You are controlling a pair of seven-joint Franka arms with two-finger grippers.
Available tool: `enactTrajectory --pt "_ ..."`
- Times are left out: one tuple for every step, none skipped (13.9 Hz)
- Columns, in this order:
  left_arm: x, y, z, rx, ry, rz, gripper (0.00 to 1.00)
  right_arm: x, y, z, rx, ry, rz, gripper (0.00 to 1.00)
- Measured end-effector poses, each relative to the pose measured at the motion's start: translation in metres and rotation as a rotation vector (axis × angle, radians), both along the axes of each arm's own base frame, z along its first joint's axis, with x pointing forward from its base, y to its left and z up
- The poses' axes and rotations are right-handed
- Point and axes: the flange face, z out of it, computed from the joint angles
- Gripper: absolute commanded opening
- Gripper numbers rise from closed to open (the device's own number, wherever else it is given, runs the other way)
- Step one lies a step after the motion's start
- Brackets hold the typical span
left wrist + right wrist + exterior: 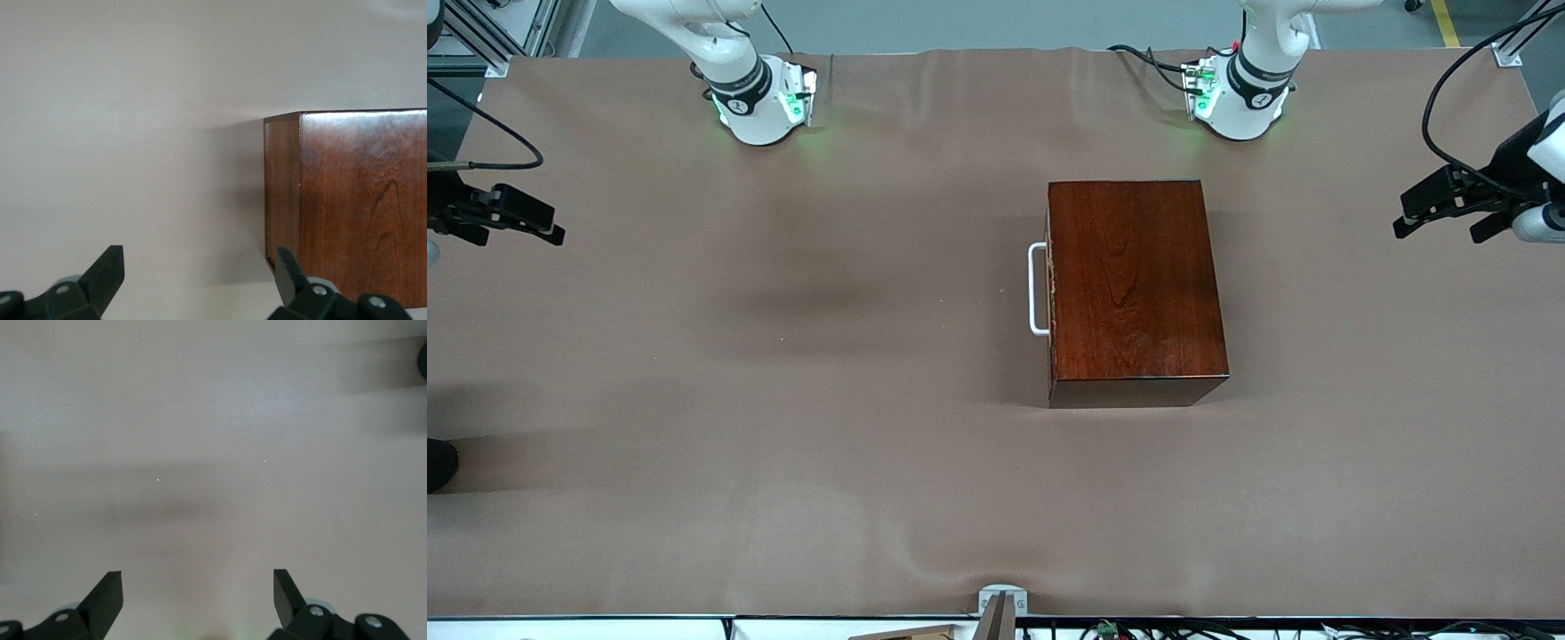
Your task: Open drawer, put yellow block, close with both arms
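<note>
Right now we hold both grippers spread wide and empty, each waiting above the bare table (pixel 783 400): our left gripper (pixel 1440 218) over its own end, our right gripper (pixel 525 222) over the other end. Between them the drawer (pixel 1051 289) sits shut in its dark box (pixel 1134 284), white handle (pixel 1036 289) facing our right arm's end.

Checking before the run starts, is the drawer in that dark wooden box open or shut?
Shut. The dark reddish-brown drawer front sits flush with the glossy mahogany box; only its white U-shaped handle sticks out, and no pale tray shows.
</note>
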Motion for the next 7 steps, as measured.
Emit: enactTrajectory --pt "0.0 -0.001 0.0001 0.0 0.0 -0.002 1.0 0.0 0.0 0.0 0.0 0.0 0.0 1.0" --pt "-0.0001 -0.0025 0.0001 0.0 0.0 -0.005 1.0 0.0 0.0 0.0 0.0 0.0 0.0 1.0" --pt "-0.0001 -0.003 0.0 0.005 0.0 -0.007 1.0 0.0 0.0 0.0 0.0 0.0 0.0 1.0" --pt "-0.0001 -0.002 -0.0001 0.023 -0.001 -0.009 1.0 0.0 0.0 0.0 0.0 0.0 0.0 1.0" --pt "-0.0001 -0.0009 -0.0002 0.05 -0.001 -0.012 1.0 0.0 0.0 0.0 0.0 0.0 0.0 1.0" --pt "-0.0001 -0.0011 -0.0002 0.074 -0.002 -0.018 1.0 0.0 0.0 0.0 0.0 0.0 0.0 1.0" --pt "-0.0001 -0.0019 -0.0002 0.089 -0.002 -0.022 1.0 0.0 0.0 0.0 0.0 0.0 0.0 1.0"
